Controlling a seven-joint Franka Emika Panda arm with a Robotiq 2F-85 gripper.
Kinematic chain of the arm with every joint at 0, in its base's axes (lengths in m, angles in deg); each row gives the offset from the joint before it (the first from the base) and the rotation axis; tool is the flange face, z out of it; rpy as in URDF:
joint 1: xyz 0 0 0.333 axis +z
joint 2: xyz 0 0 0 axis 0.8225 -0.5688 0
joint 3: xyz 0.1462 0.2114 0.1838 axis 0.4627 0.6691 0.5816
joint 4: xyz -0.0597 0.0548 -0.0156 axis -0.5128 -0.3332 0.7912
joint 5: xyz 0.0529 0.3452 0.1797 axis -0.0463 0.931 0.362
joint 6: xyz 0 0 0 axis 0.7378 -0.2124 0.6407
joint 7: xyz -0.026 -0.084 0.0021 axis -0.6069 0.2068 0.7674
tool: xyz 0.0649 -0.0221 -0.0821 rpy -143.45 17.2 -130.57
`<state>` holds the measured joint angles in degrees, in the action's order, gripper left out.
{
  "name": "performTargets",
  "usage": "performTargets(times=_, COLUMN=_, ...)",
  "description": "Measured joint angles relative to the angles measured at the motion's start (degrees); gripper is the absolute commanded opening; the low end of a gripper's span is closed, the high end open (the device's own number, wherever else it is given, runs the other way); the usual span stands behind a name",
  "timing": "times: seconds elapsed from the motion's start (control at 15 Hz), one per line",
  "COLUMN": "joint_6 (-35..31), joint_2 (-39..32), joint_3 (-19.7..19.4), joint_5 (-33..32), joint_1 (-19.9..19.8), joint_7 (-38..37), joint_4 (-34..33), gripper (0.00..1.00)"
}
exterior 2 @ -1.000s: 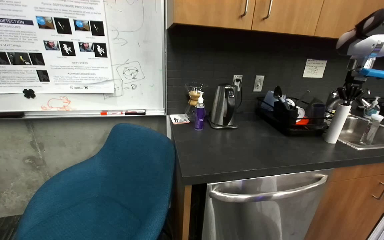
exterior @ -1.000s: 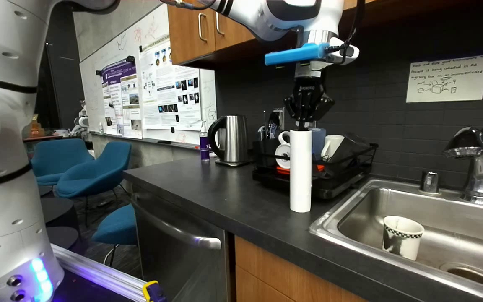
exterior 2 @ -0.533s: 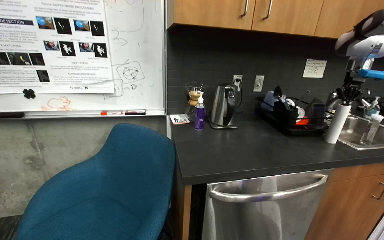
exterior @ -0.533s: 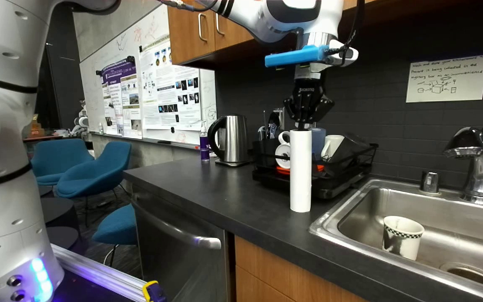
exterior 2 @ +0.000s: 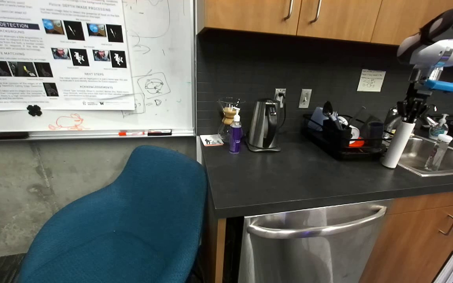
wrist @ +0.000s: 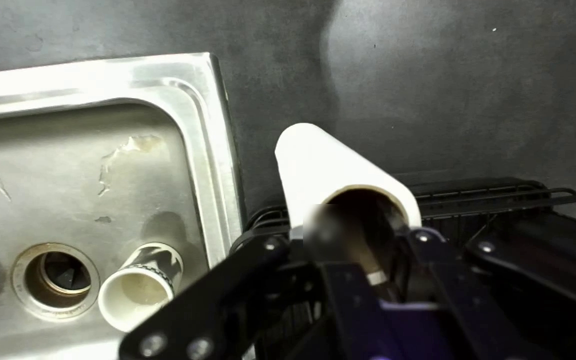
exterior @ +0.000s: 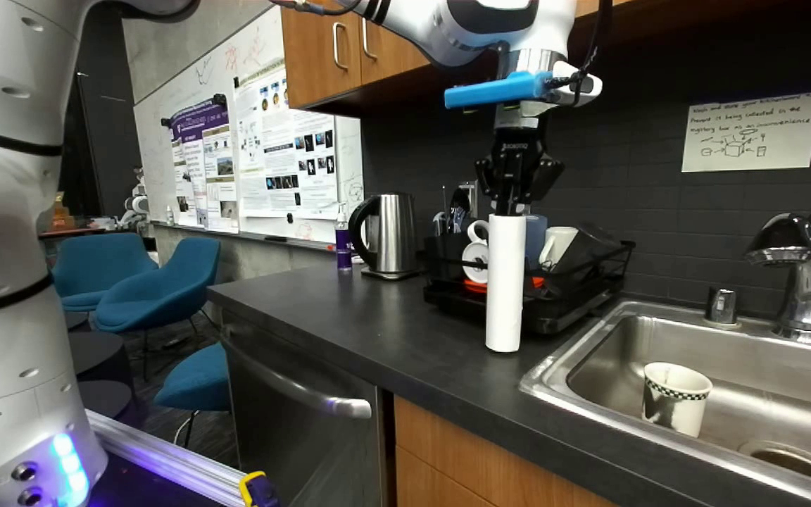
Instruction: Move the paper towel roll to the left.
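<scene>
The paper towel roll [exterior: 505, 282] is a slim white cylinder beside the sink's corner. It stands slightly tilted, its bottom at or just above the dark counter. It also shows in an exterior view [exterior 2: 398, 145] and, with its hollow end facing the camera, in the wrist view [wrist: 323, 167]. My gripper [exterior: 511, 209] points down at the roll's top. In the wrist view the gripper [wrist: 358, 227] has its fingers at the hollow core, with a gap between them. The right fingertip lies against the core's inner wall; the left one is blurred. The fingers' lower ends are hidden inside the roll.
A black dish rack [exterior: 557, 322] with mugs stands right behind the roll. The steel sink's rim [wrist: 220, 150] is close beside it, with a white cup [exterior: 676, 401] in the sink. Toward the counter's far end stand the steel kettle [exterior 2: 258, 125] and a purple bottle [exterior 2: 235, 137].
The roll has risen slightly and its lower end has shifted a little to the left in both exterior views. The gripper's fingers look a little more spread at the roll's top.
</scene>
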<state>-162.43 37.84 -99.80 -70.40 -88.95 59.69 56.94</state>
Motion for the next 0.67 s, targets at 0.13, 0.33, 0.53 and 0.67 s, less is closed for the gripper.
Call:
performTargets(times=0.13, joint_6=-0.01, joint_2=0.44, joint_3=0.07, joint_5=0.0, joint_1=-0.02, joint_7=0.08, joint_4=0.0, gripper=0.51)
performTargets(times=0.33, joint_6=-0.01, joint_2=0.95, joint_3=0.07, joint_5=0.0, joint_1=-0.14, joint_7=0.33, joint_4=0.01, gripper=0.51)
performTargets(times=0.53, joint_6=0.0, joint_2=1.44, joint_3=0.1, joint_5=0.0, joint_1=-0.26, joint_7=1.01, joint_4=0.12, gripper=0.51)
performTargets(times=0.67, joint_6=-0.01, joint_2=2.4, joint_3=0.31, joint_5=-0.06, joint_1=-0.24, joint_7=1.41, joint_4=0.76, gripper=0.51)
